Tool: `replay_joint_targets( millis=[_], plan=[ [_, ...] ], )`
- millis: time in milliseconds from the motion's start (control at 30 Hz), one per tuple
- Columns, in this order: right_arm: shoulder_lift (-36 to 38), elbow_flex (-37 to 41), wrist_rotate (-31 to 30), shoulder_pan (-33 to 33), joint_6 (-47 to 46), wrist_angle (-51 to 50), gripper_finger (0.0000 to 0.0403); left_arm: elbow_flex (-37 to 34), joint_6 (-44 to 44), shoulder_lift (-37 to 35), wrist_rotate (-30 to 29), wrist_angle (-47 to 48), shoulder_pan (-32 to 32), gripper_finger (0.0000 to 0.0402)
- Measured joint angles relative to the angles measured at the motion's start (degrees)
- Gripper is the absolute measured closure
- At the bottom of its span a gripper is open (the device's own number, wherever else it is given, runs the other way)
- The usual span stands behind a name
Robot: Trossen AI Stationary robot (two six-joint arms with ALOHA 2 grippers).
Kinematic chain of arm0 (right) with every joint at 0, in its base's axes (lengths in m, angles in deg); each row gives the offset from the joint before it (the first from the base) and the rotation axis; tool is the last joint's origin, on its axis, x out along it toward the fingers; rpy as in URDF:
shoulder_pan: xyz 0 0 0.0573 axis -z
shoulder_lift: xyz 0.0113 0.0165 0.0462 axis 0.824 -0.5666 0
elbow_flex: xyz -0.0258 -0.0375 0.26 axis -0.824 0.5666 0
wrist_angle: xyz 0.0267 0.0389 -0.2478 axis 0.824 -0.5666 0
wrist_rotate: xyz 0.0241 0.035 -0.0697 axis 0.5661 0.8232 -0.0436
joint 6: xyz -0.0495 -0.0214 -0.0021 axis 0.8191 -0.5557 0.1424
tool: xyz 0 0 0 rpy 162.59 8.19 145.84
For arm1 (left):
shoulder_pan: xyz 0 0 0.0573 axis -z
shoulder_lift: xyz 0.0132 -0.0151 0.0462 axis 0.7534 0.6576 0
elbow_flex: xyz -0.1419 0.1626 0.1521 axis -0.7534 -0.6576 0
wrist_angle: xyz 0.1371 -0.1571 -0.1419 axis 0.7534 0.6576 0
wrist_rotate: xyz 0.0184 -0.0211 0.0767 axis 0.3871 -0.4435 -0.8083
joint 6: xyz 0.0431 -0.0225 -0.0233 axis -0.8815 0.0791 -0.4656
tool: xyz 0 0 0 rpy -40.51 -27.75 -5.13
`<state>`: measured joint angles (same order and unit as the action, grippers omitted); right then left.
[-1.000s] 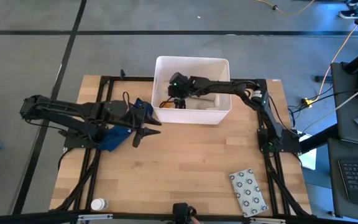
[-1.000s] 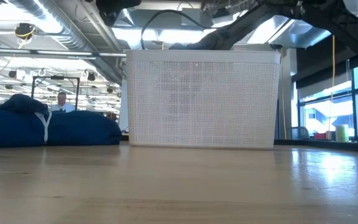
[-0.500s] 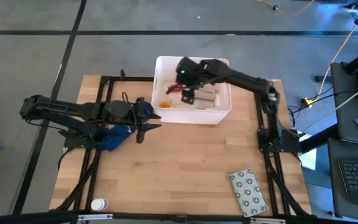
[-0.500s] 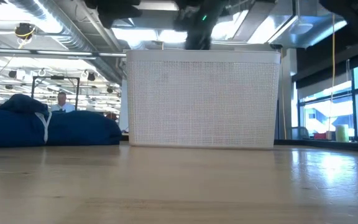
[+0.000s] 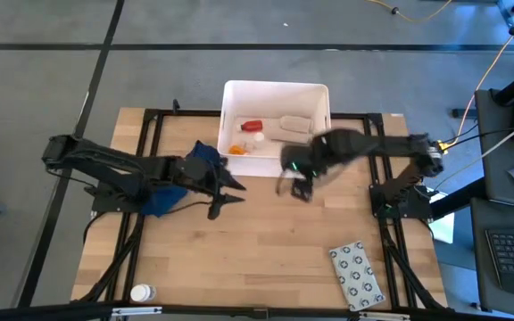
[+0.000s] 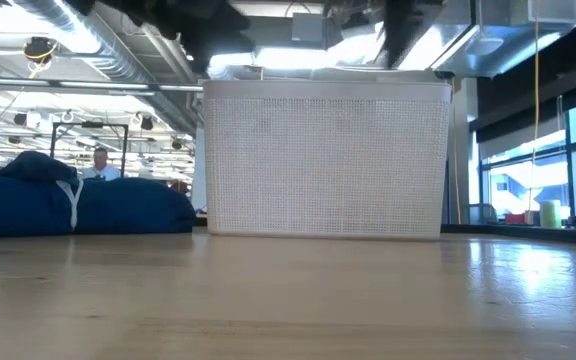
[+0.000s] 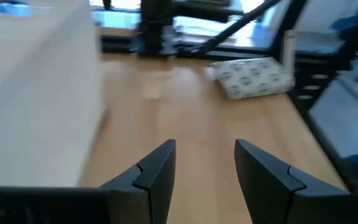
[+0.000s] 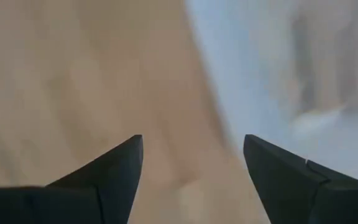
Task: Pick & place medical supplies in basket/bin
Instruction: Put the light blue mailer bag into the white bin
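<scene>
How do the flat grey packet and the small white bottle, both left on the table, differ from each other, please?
The grey packet is flat, rectangular and ring-patterned; the white bottle is small, round and plain. The packet lies near the table's right front corner, the bottle near its left front edge. Both lie outside the white bin, untouched by either gripper.

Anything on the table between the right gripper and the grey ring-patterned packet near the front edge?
No. In the high view, only bare wood separates the right gripper, open and empty, from the packet.
</scene>
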<state>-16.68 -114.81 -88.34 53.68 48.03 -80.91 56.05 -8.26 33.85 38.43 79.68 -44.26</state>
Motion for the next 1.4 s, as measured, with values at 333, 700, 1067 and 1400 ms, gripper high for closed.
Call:
replay_joint_targets(
  millis=[333,700,1067,1400],
  plan=[
    [13.90,30.83,1.80,-21.26,-41.45,10.16,0.0123,0.03,-6.89,18.27,5.51,-29.78,3.60,0.0245],
    [14.69,43.39,9.58,-36.88,-76.75,17.25,0.0123,11.07,-10.78,36.31,7.85,-32.27,9.80,0.0245],
    [12.84,46.10,15.60,-47.08,-94.82,23.71,0.0123,20.15,-10.86,46.65,7.93,-30.72,9.97,0.0245],
    [4.50,46.09,18.41,-51.19,-97.36,31.01,0.0123,20.13,-10.89,46.22,7.99,-29.38,9.97,0.0245]
  ],
)
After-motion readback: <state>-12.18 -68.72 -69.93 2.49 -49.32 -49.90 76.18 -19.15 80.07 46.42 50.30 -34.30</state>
